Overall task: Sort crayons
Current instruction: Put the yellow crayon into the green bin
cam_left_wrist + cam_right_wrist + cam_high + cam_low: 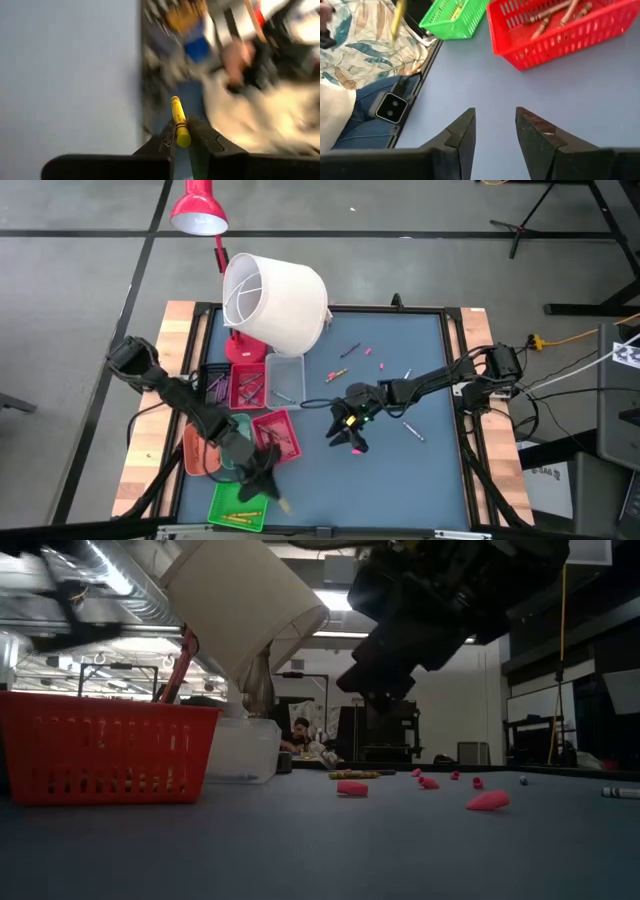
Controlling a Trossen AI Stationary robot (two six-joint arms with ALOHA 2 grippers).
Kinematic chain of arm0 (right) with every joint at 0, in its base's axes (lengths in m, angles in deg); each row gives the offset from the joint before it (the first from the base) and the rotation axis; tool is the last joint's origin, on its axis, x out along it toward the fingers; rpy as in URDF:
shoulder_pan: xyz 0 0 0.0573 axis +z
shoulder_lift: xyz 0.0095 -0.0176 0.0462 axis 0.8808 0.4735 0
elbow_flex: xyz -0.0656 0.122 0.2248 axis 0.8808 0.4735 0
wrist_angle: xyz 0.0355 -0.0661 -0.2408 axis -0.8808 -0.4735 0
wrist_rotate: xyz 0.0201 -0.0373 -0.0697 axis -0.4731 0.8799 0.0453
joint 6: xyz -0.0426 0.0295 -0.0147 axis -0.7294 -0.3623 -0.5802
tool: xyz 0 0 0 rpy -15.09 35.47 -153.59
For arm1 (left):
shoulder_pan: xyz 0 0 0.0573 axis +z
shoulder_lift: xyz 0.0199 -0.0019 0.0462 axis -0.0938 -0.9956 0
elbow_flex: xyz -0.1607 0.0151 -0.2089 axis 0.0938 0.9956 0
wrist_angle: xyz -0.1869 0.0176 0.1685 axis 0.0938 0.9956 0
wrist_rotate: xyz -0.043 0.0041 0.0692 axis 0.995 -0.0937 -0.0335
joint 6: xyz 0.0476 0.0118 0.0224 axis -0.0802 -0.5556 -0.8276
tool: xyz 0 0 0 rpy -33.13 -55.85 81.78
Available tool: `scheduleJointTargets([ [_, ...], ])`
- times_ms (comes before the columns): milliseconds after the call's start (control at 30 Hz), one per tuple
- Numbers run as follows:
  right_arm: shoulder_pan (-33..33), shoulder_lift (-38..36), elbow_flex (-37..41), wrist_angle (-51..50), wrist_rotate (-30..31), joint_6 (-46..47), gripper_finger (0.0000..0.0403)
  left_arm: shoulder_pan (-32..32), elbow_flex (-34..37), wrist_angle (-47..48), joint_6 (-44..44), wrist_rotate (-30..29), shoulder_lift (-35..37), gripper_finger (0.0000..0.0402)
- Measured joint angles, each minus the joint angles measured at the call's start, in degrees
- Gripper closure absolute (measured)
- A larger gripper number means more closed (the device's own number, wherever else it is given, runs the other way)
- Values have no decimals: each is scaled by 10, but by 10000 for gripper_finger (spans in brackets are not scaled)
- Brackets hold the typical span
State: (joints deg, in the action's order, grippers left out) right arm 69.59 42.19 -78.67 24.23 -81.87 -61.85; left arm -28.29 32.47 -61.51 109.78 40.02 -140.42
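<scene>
My left gripper (268, 485) is shut on a yellow crayon (178, 122) near the table's front edge, just right of the green tray (238, 505), which holds yellow crayons. The crayon also shows in the right wrist view (397, 20). My right gripper (350, 438) is open and empty over the middle of the table; its fingers (465, 132) stand apart above bare mat. A pink stub (357, 449) lies by it. Loose crayons (349, 350) lie on the mat farther back, and one (413, 430) lies to the right. My left gripper pinches one end of the yellow crayon (182, 137) between its two fingertips. The rest of the crayon sticks out past the fingers, along their line. The crayon is lifted clear of the table and the trays.
Several small trays stand at the left: a red one with crayons (275, 435), an orange one (194, 450), a black one (215, 385), another red one (248, 388) and a clear one (285, 375). A tipped white lampshade (275, 302) lies at the back. A person's legs (367, 125) are at the near edge.
</scene>
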Motion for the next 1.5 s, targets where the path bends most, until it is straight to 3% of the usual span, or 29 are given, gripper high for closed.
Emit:
scheduleJointTargets([
  [100,0,0,0,-13,0,0,265,-23,0,2,64,62,0,387],
  [300,0,0,0,-17,0,0,265,-60,0,2,167,112,1,388],
  [600,0,0,0,-17,0,0,265,-92,0,46,215,122,14,390],
  [733,0,0,0,-16,-1,0,265,-99,1,130,216,107,53,390],
  [967,0,0,0,-19,-1,0,265,-107,1,253,259,5,115,387],
  [1267,0,0,-1,-45,-4,20,265,-112,1,330,393,6,112,386],
  [1500,0,-32,-1,-112,15,20,265,-112,1,336,412,7,112,385],
])
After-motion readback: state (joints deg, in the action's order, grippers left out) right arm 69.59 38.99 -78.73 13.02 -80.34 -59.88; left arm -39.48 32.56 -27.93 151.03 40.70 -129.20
